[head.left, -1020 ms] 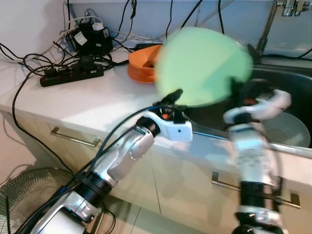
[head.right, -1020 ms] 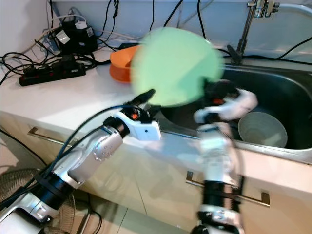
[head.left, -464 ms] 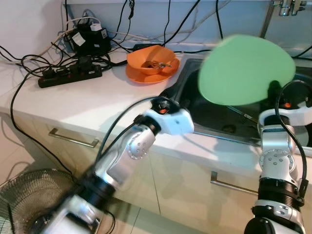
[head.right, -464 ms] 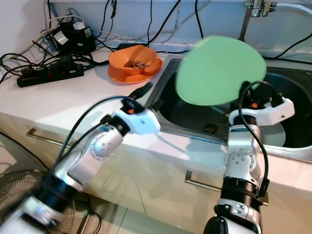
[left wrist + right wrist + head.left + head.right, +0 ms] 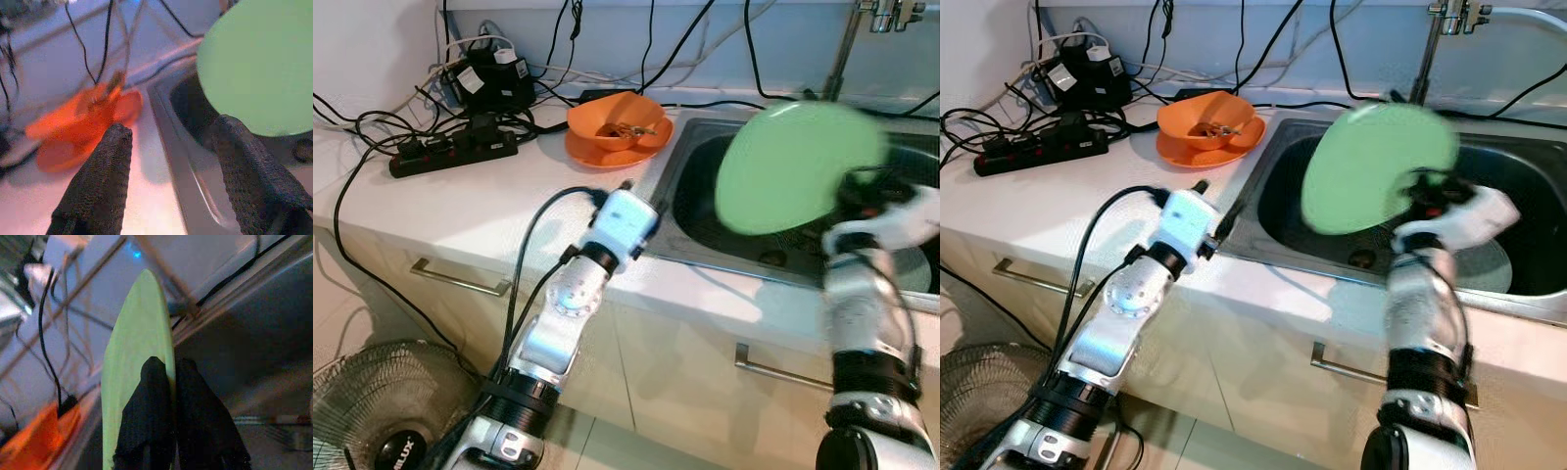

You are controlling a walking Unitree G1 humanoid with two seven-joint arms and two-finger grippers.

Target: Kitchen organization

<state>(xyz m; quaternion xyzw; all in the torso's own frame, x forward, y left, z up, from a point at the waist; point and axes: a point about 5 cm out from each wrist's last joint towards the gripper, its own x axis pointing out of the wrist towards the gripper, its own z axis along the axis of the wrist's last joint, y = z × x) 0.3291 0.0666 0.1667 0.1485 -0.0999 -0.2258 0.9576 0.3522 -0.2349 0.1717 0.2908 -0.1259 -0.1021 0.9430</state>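
Right claw (image 5: 168, 382): both black textured fingers pinched on the rim of the green plate (image 5: 798, 166), one finger on each face.
Green plate: round, thin, matte pale green, smooth; held tilted in the air above the sink (image 5: 705, 166), edges blurred.
Left claw (image 5: 168, 161): fingers spread apart with nothing between them; hovers over the near edge of the counter (image 5: 460, 201), just left of the sink.
Sink: steel basin, dull grey sheen, right half of the counter; a pale round dish (image 5: 1489, 264) lies in it at the right, a fork (image 5: 288, 435) on its floor.
Orange dishes (image 5: 615, 125): a glossy bowl stacked on a plate, far side of the counter, just left of the sink; small items inside, too blurred to tell.
Power strip (image 5: 455, 152): black, long, far left, amid a tangle of black and white cables.
Fan (image 5: 382, 411): round wire grille on the floor, near left; hub lettering partly readable, "…LUX".
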